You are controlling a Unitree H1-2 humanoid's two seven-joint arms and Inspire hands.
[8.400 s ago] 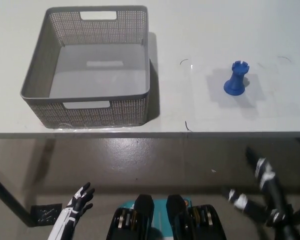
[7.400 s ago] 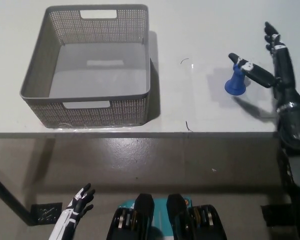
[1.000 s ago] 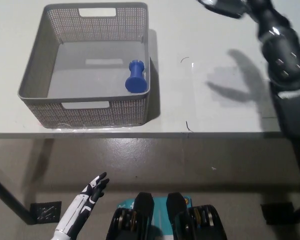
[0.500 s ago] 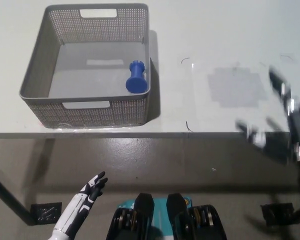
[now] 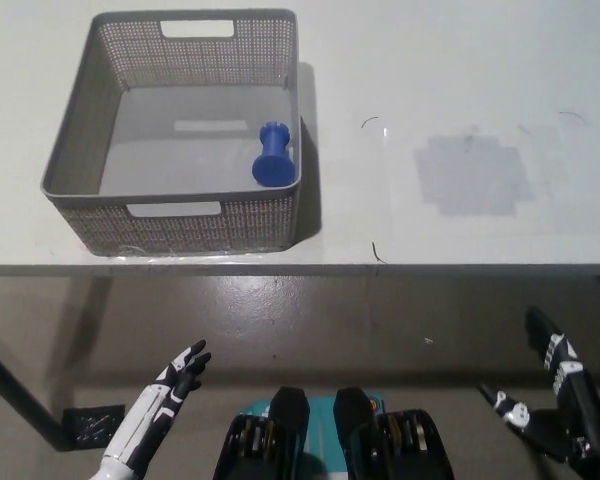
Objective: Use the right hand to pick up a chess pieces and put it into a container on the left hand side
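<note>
A blue chess rook (image 5: 273,154) lies on its side inside the grey mesh basket (image 5: 75,150), close to the basket's right wall. The basket stands on the left part of the white table (image 5: 460,80). My black right hand (image 5: 555,405) hangs below the table's front edge at the lower right, open, its fingers spread and holding nothing. My white left hand (image 5: 170,385) rests low at the lower left, open too.
A darker grey square patch (image 5: 472,172) marks the table at the right, where nothing stands. Small dark scuffs (image 5: 376,252) lie near the front edge. Below the table is a brownish floor (image 5: 310,320).
The rook, once standing on the right patch, now lies in the basket. Over the last second my right hand dropped from above the table to below its front edge. The left hand barely shifted.
</note>
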